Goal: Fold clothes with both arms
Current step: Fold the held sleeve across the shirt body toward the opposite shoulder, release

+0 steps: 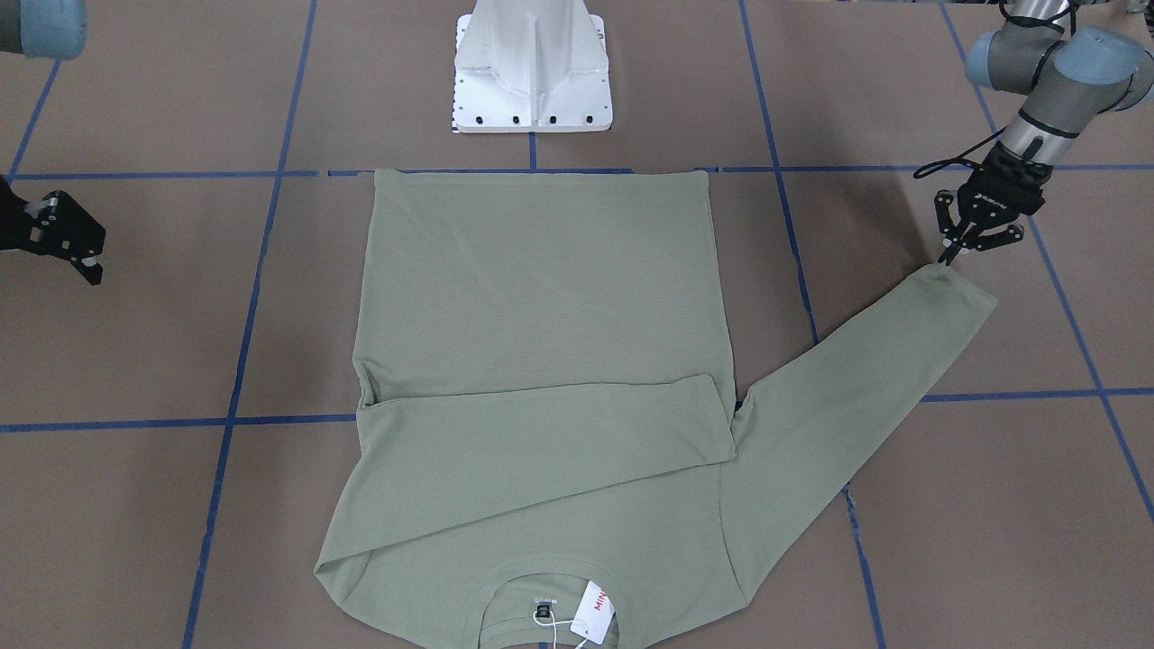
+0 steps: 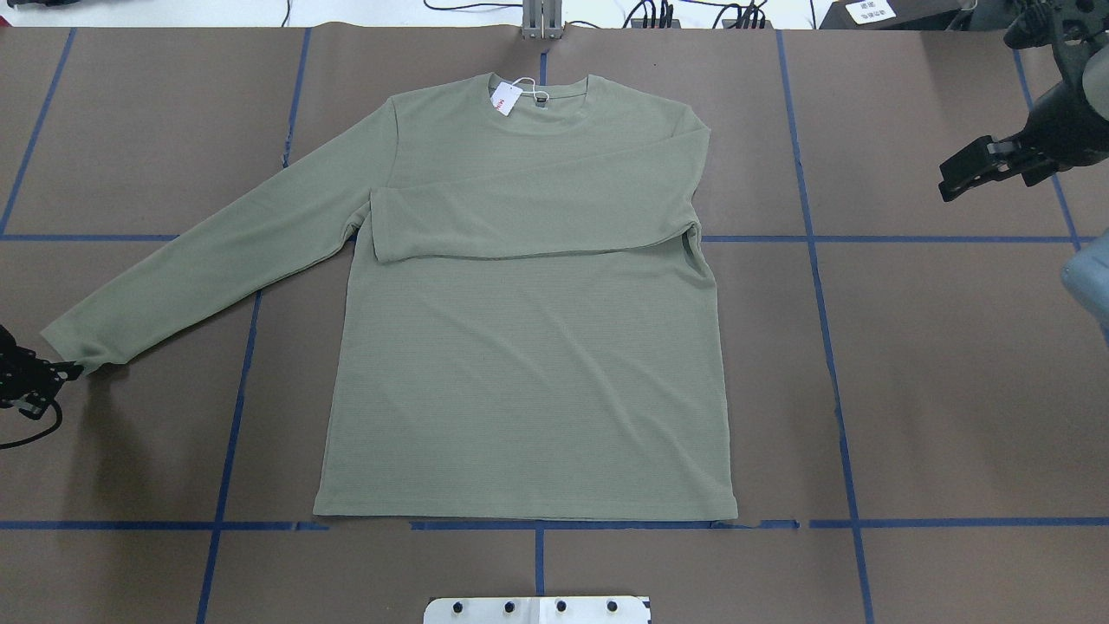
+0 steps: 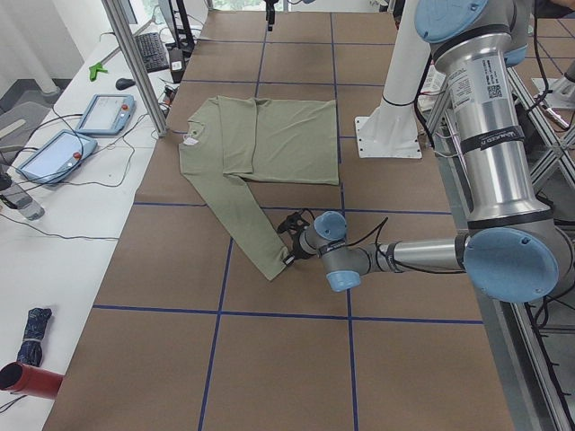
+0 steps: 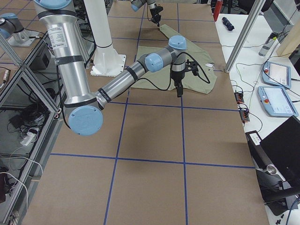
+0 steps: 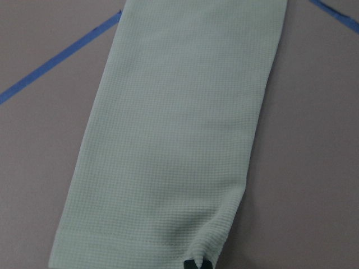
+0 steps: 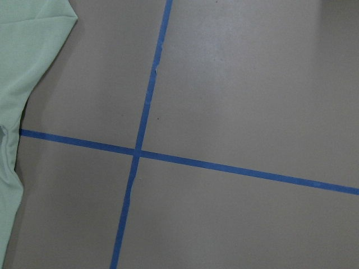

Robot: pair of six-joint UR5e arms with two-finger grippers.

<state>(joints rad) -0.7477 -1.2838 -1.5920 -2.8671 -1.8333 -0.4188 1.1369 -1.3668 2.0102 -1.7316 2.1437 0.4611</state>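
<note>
- My left gripper (image 1: 948,258) seems to pinch the cuff corner (image 5: 202,246) of the sage-green long-sleeved knit shirt (image 2: 528,347). The shirt lies flat on the brown counter (image 2: 936,390), and this sleeve points to 8 o'clock, I think for folding inward.
- The other sleeve already crosses the chest.
- My right gripper (image 1: 90,269) waits well apart at 2 o'clock; it is open and empty.

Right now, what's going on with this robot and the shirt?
Two robot arms are folding a green shirt that lies flat on the table. One sleeve is already folded across the chest. The left hand appears to pinch the cuff corner of the other sleeve, which lies stretched outward, likely to fold it in next. The right hand hovers off to the side, holding nothing.
</note>
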